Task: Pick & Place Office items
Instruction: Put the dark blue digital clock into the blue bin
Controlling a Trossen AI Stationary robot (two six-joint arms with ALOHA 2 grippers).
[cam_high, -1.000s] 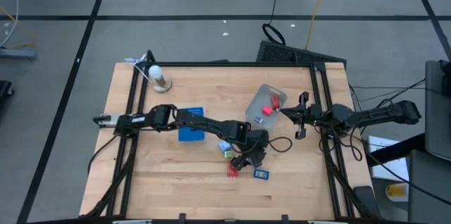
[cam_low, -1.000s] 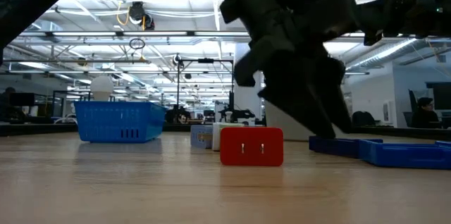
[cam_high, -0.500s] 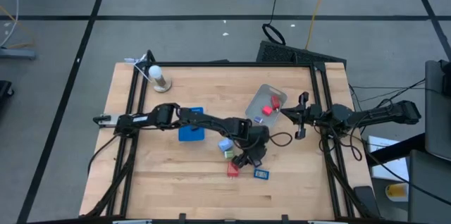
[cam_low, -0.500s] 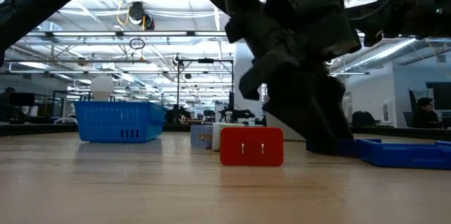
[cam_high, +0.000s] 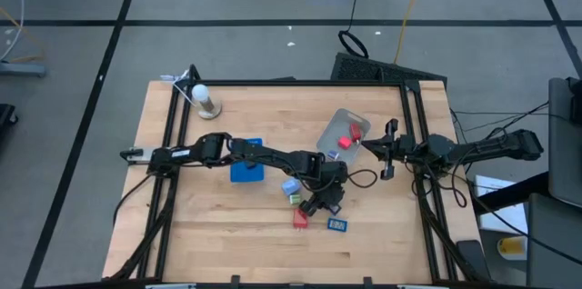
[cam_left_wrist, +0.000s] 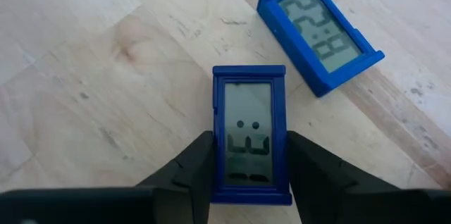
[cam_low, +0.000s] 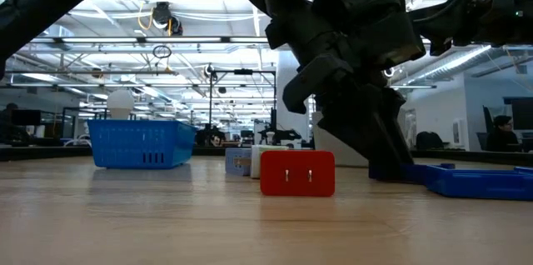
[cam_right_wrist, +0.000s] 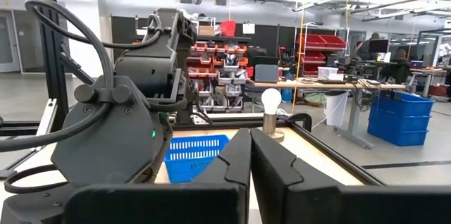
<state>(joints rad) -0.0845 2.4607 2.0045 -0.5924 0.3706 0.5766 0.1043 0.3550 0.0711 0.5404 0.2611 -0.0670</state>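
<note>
My left gripper [cam_left_wrist: 249, 182] is down at the table's middle, shut on a small blue digital clock [cam_left_wrist: 249, 136] that lies flat on the wood. A second blue clock [cam_left_wrist: 320, 30] lies just beyond it and also shows in the high view [cam_high: 337, 225]. A red block [cam_high: 300, 220] stands on the table beside the gripper, and a light blue piece [cam_high: 291, 187] and a green piece [cam_high: 296, 198] lie close by. In the low view the left gripper [cam_low: 375, 152] reaches the table behind the red block [cam_low: 297, 173]. My right gripper [cam_right_wrist: 250, 139] waits shut near the right edge [cam_high: 386, 148]. My left gripper pinches the blue clock by its two long sides [cam_left_wrist: 215, 175] near the end closest to the wrist, one finger [cam_left_wrist: 194, 175] on each side. The fingers come from above and lie along the clock. The clock rests flat on the table, display up.
A clear tub [cam_high: 344, 134] with red pieces inside stands right of the middle, close to the right gripper. A blue basket [cam_high: 245, 162] sits under the left arm, also seen in the low view [cam_low: 140, 142]. A lamp bulb on a stand [cam_high: 202, 96] is at the far left corner.
My left gripper has come down from just above the table until its fingertips reach the wood at the blue clock. The red block and the other pieces have stayed where they were. The right arm has kept still.
</note>
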